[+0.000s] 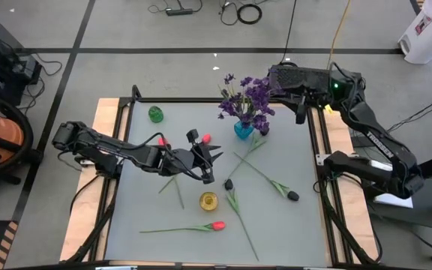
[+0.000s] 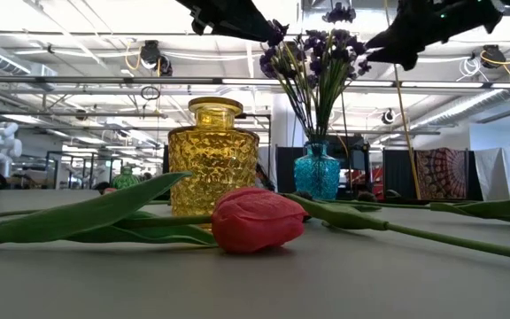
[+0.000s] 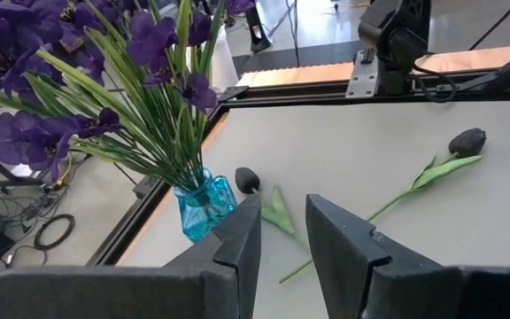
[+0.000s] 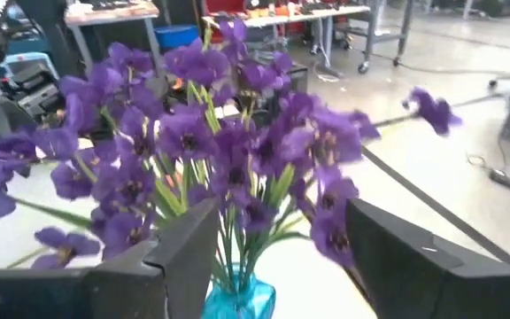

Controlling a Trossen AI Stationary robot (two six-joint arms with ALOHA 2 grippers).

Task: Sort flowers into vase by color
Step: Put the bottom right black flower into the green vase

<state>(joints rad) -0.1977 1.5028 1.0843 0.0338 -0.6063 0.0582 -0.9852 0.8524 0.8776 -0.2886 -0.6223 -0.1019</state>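
The left gripper (image 1: pixel 214 159) hung over the middle of the grey table (image 1: pixel 291 232), and its two fingers (image 3: pixel 237 248) stood slightly apart with only a narrow gap between them. Nothing sat in that gap; in the left wrist view the tabletop and part of a near-black tulip lying on it showed through it. Two red-pink tulips (image 1: pixel 205 139) lay on the table just beside and under this arm.

The right gripper (image 1: pixel 300 114) was at the far right of the table, just beside the purple flowers (image 1: pixel 247 101). Its fingers (image 4: pixel 189 244) were spread wide, and in the right wrist view the blooms filled the space ahead of them; whether a finger touched a petal could not be told. No stem was clamped.

The purple flowers stood upright in a small blue vase (image 1: pixel 243 130) near the table's far edge. A yellow vase (image 1: pixel 208 200) stood nearer the front, holding no flower, and a green vase (image 1: pixel 155 114) stood at the far left corner. Another red tulip (image 1: pixel 216 225) lay flat in front of the yellow vase. Three near-black tulips (image 1: pixel 293 196) lay on the table to the right of the yellow vase, one bud (image 1: pixel 229 184) close to it.
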